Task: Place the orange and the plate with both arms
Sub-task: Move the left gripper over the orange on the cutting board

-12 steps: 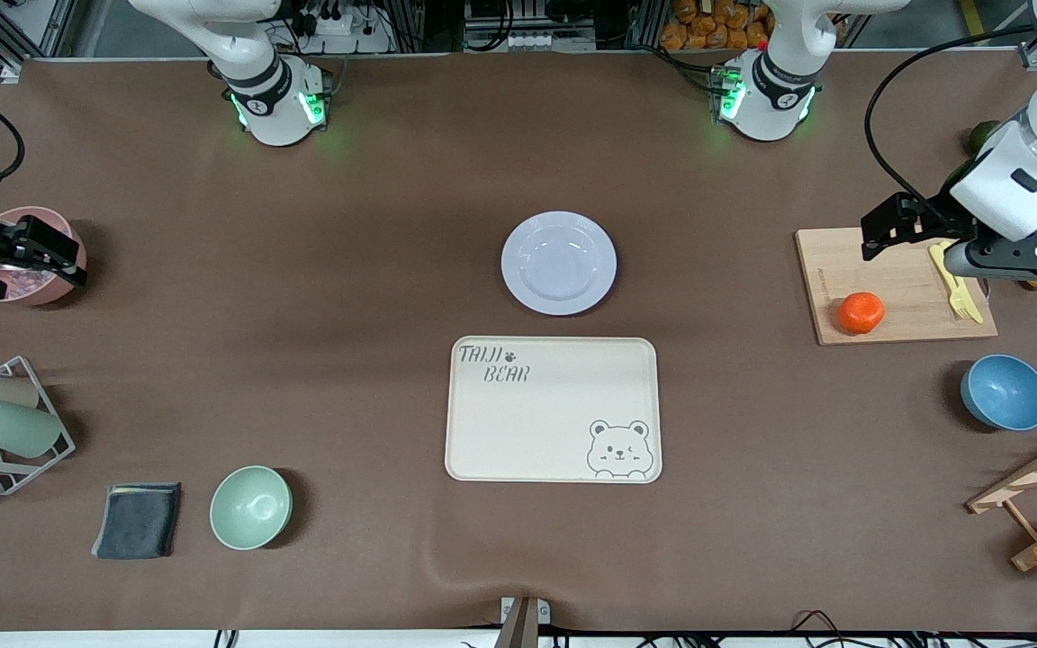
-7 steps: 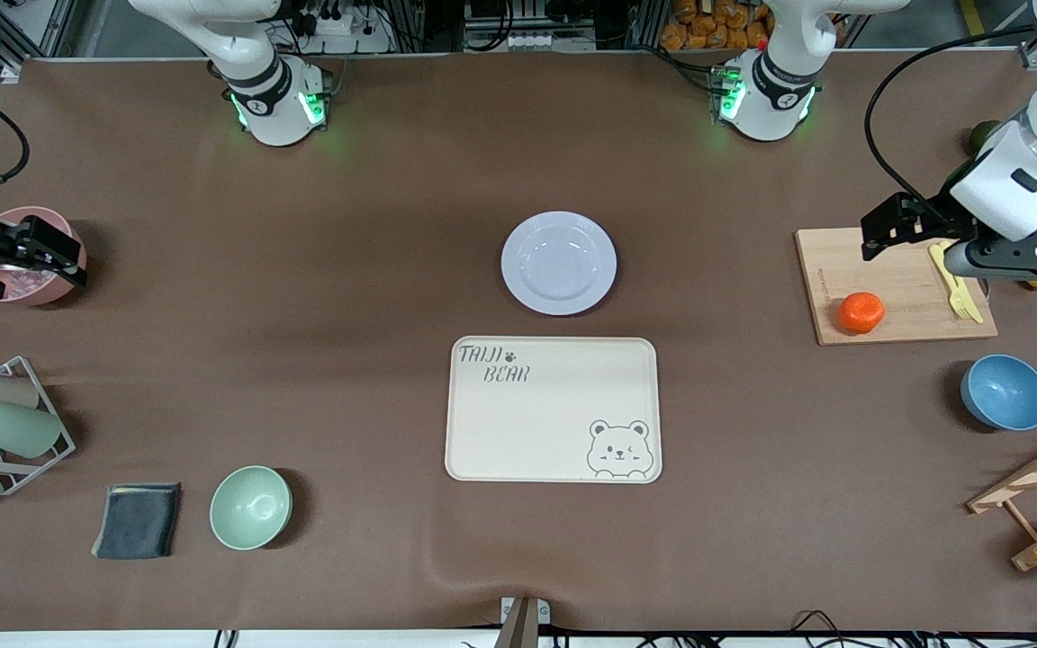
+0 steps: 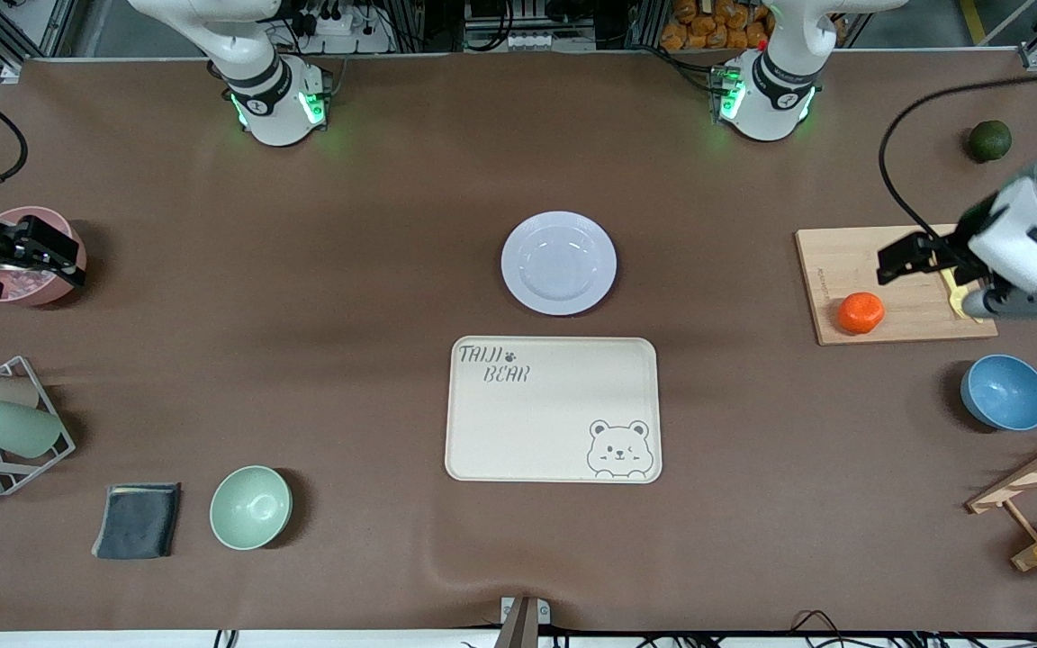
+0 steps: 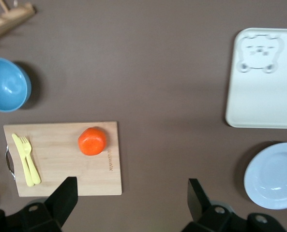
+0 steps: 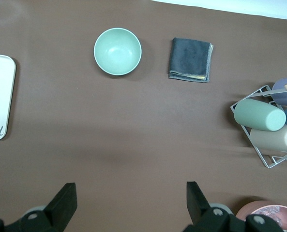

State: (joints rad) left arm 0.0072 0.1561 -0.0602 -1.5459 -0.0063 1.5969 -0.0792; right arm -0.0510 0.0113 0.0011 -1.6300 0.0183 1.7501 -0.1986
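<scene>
The orange (image 3: 861, 312) sits on a wooden board (image 3: 843, 261), well apart from the plate (image 3: 558, 262).

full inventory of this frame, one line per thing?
plate: 1, pale lavender-white, table centre
bear tray: 1, beige, nearer the camera than the plate
orange: 1, orange-red, on cutting board
cutting board: 1, wood, toward left arm's end
fork: 1, yellow, on cutting board
blue bowl: 1, nearer the camera than the board
green bowl: 1, pale green, beside cloth
cloth: 1, dark grey, folded
pink bowl: 1, toward right arm's end
cup rack: 1, wire, cups inside
dark green fruit: 1
left gripper: open, over cutting board
right gripper: open, over pink bowl
</scene>
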